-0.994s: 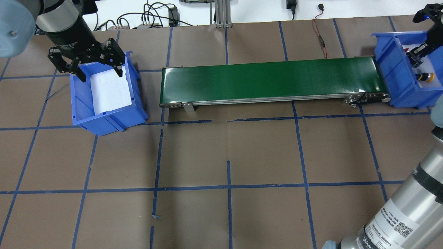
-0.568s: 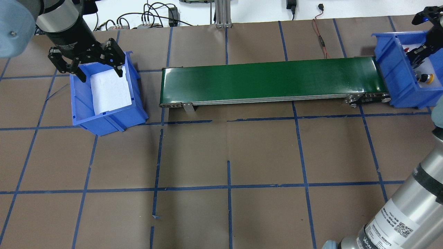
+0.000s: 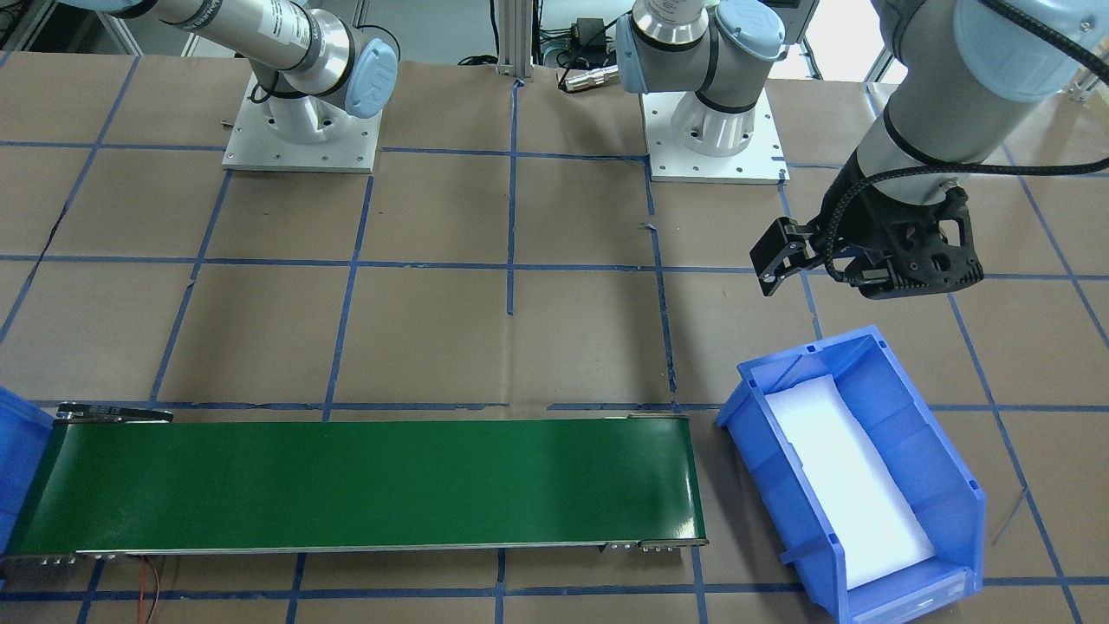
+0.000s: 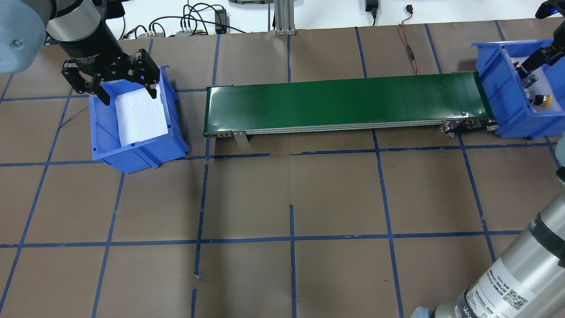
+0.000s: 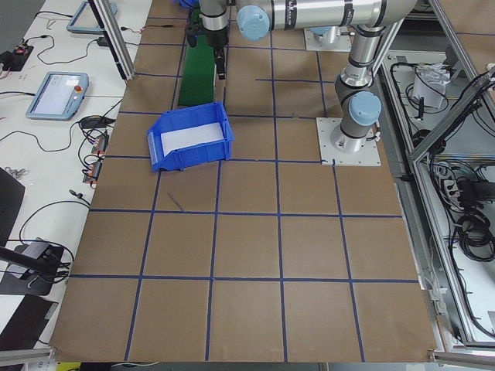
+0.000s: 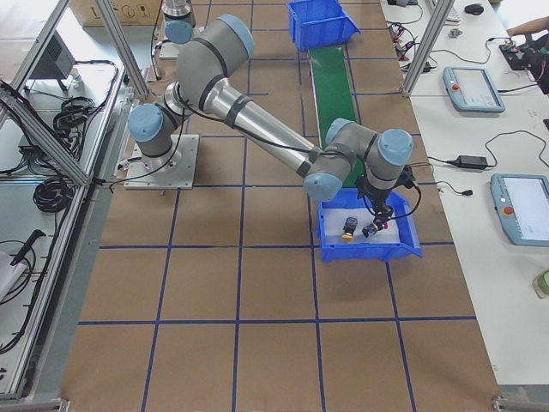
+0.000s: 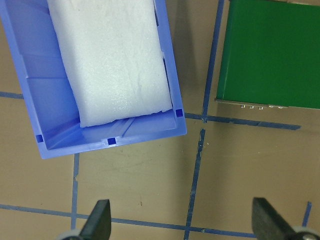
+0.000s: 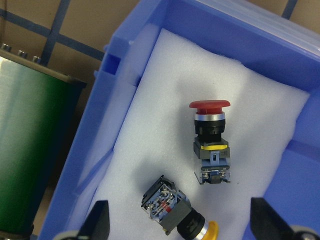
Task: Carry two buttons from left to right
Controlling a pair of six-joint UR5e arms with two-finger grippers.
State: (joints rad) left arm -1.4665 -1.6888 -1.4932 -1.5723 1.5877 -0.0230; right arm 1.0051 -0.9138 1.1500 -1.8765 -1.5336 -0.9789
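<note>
We see the right gripper (image 8: 181, 222) spread wide above the right bin (image 8: 95, 135). Its fingertips (image 8: 99, 220) sit at either side of the wrist view's lower edge. It grips nothing and touches nothing.

The left gripper (image 7: 182, 220) is just as wide and also holds nothing. It hangs over bare table just beside the end wall of the left bin (image 7: 45, 95), which holds only a foam pad (image 7: 115, 60).

Both buttons lie on white foam (image 8: 165, 90) inside the right bin, below the open right gripper.
- The red button (image 8: 211, 140) lies with its long axis running up and down in the wrist view. Its cap points toward the bin's far wall, and its black and yellow body trails toward the gripper.
- The yellow button (image 8: 165, 202) lies just beside it, apart from it, on a diagonal. Its contact block points up and left, and its cap points down and right, partly cut off by the frame edge.

A green belt (image 4: 348, 99) runs between the two bins, with its right end against the right bin. The table (image 4: 291, 198) is covered in brown paper marked with a grid of blue tape.

Cables (image 4: 198, 22) lie along its far edge. In the side views, benches beside the table carry a pendant (image 6: 472, 88) and more wiring, and aluminium framing stands behind the arms' bases.
</note>
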